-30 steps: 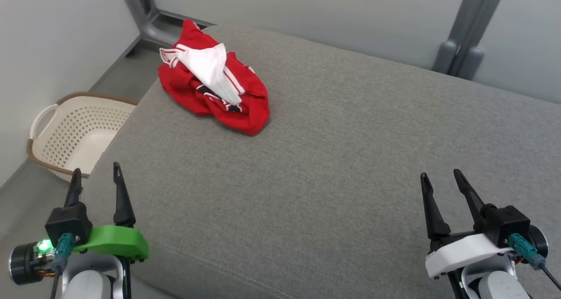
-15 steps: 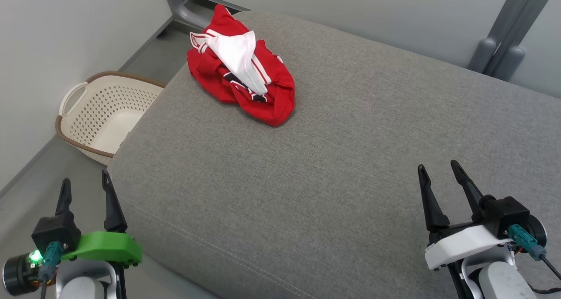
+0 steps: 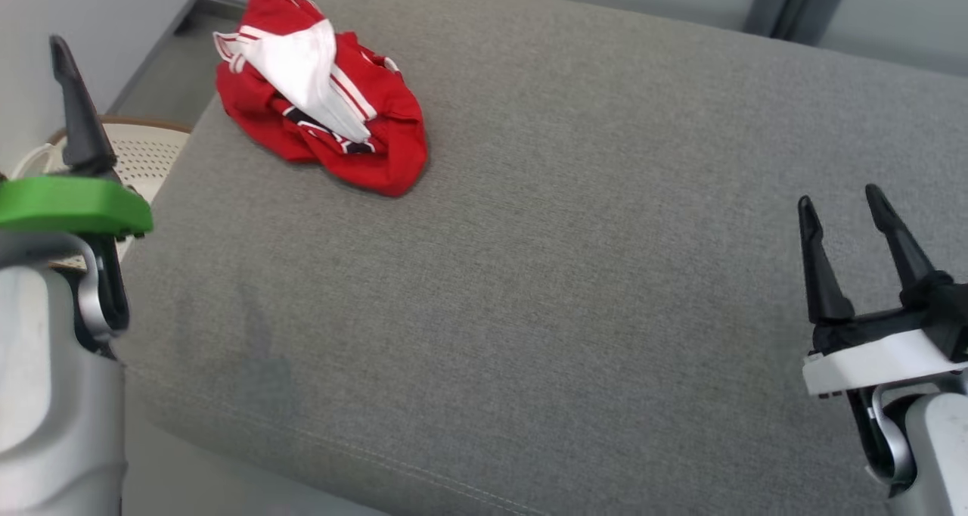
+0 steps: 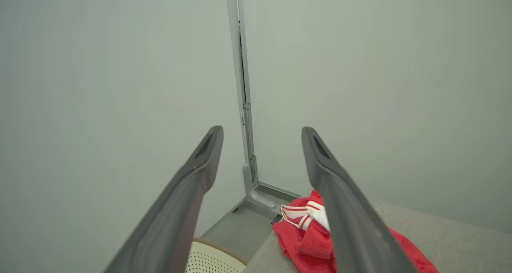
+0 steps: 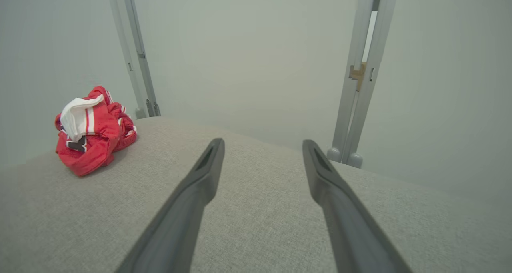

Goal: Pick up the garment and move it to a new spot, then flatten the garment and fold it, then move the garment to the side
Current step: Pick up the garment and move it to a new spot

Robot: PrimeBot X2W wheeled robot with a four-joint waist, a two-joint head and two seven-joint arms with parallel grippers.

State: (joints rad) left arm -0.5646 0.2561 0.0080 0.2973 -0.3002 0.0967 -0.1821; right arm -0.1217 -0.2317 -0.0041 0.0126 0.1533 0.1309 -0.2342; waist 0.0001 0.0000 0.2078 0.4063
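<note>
Matt woven cushion (image 3: 575, 221) – soft cloth garment (image 3: 318, 92), perforated plastic basket (image 3: 147, 160).

Left gripper (image 4: 262, 129) raised — head view shifted.

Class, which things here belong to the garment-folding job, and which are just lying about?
Belong: crumpled red-and-white garment; grey cushion under it; left gripper and right gripper, both open.
Lying about: cream basket beside the cushion; grey frame posts behind.
</note>
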